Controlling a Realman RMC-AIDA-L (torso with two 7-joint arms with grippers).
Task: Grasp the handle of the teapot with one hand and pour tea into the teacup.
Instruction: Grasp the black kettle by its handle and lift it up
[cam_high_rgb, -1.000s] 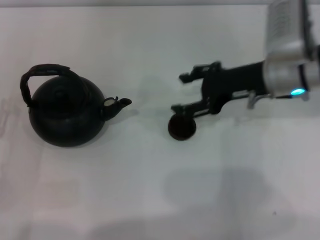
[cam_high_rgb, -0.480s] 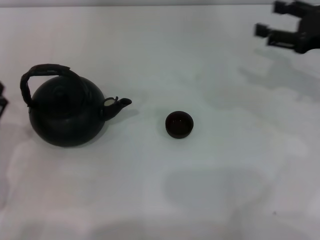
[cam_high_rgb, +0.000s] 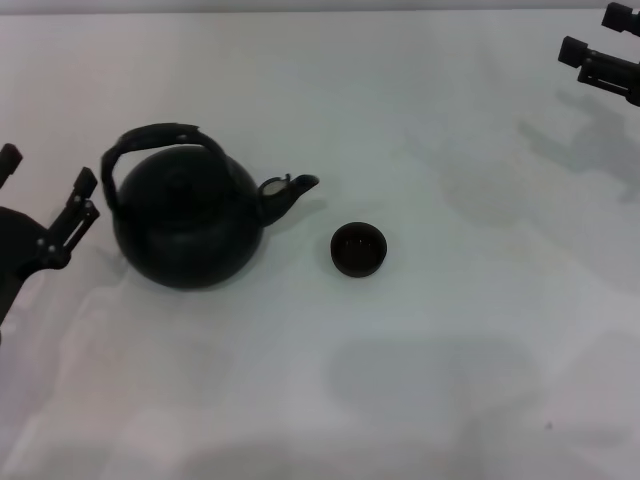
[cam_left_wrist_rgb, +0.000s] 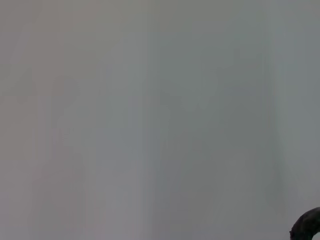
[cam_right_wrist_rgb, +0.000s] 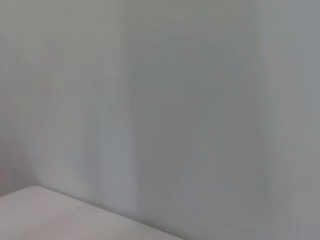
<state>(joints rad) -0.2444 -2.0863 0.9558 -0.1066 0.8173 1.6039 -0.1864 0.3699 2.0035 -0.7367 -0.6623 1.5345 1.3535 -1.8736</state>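
The teapot (cam_high_rgb: 188, 225) stands on the white tabletop (cam_high_rgb: 420, 380), spout toward the teacup (cam_high_rgb: 358, 249) nearby. The left end effector (cam_high_rgb: 45, 195), fingers spread, sits beside the handle (cam_high_rgb: 150, 140). The right end effector (cam_high_rgb: 608, 45), also spread, is far off. The left wrist view catches only a dark edge.

Left claw (cam_high_rgb: 45, 195) black; right claw (cam_high_rgb: 600, 45) black, blocky

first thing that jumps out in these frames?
The big matte-black teapot left of centre on the white table, its arched handle over the top and its spout aimed at the tiny dark teacup standing apart to its right. Next, the open left gripper just off the pot's left side, not touching it. The right gripper sits open at the far right corner.
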